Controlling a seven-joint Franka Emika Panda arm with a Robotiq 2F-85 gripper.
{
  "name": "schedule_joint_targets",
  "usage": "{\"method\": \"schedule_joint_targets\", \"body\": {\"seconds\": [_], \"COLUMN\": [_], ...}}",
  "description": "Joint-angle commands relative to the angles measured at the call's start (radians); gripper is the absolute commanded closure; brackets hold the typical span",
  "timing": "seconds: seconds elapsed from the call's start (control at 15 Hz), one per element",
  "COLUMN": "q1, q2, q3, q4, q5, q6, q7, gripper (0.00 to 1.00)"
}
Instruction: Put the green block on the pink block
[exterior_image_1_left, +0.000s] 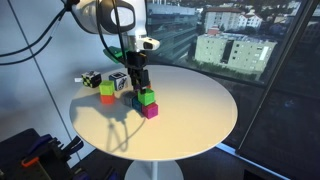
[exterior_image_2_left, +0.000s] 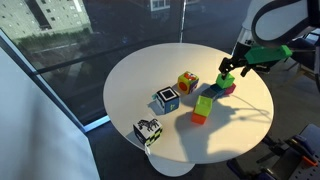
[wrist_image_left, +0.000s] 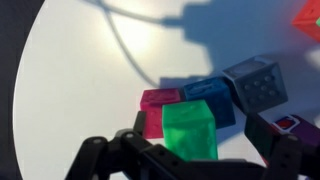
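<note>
The lime-green block (exterior_image_1_left: 146, 97) sits on top of the magenta-pink block (exterior_image_1_left: 150, 111) near the middle of the round white table; both exterior views show the stack (exterior_image_2_left: 226, 78). My gripper (exterior_image_1_left: 140, 80) is right over it. In the wrist view the green block (wrist_image_left: 190, 135) lies between my fingers (wrist_image_left: 200, 125) with a gap on each side, so the jaws are open. The pink block (wrist_image_left: 158, 103) shows behind and left of it. A dark blue block (wrist_image_left: 212, 95) touches the pink one.
An orange block with a yellow-green piece on top (exterior_image_2_left: 203, 108) stands nearby. There are also a multicoloured cube (exterior_image_2_left: 187, 82), a blue-framed patterned cube (exterior_image_2_left: 167, 99) and a black-and-white cube (exterior_image_2_left: 148, 131) by the table's edge (exterior_image_2_left: 120, 130). A grey cube (wrist_image_left: 258, 85) is close to my right finger.
</note>
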Motion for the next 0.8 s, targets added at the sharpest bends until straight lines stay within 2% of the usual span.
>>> {"method": "schedule_joint_targets", "body": {"seconds": [0.0, 0.73], "q1": [-0.023, -0.038], "q2": [-0.091, -0.308], "q3": [0.005, 0.017], "q4": [-0.028, -0.024], "q5": [0.034, 0.018], "q6": [-0.122, -0.565], "q7": [-0.067, -0.082], "gripper": [0.0, 0.0]}}
